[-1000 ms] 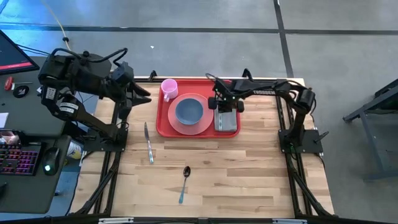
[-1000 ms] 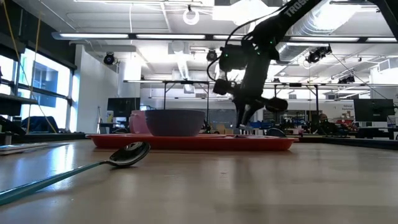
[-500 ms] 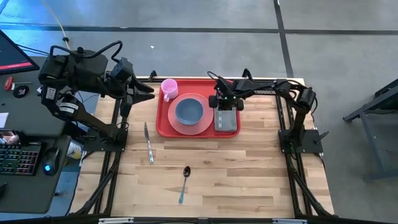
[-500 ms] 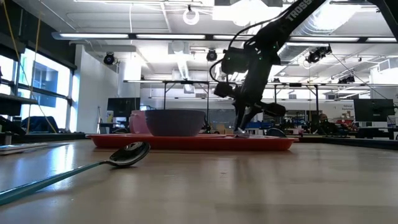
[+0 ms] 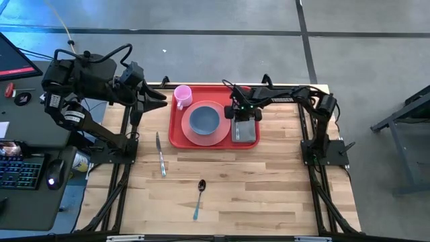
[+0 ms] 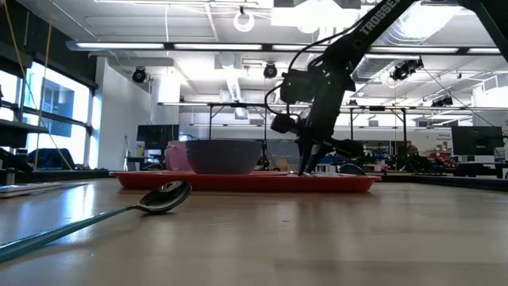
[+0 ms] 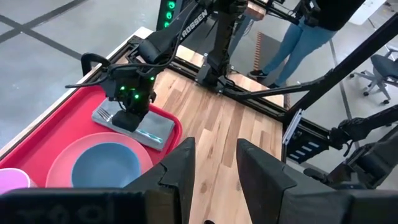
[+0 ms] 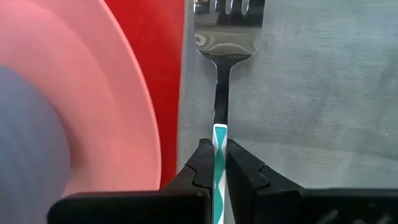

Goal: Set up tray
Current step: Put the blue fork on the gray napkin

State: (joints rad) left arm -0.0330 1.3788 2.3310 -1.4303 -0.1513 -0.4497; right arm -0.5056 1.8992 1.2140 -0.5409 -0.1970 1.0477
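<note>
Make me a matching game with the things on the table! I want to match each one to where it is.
Things:
1. fork
2. blue bowl
3. pink cup
4. spoon

Places:
A. on the bare wooden table, off the tray
B. on the pink plate
C. on the grey napkin, its handle between the right gripper's fingers
D. in a corner of the red tray, beside the plate

Pairs: 1-C, 2-B, 3-D, 4-A
</note>
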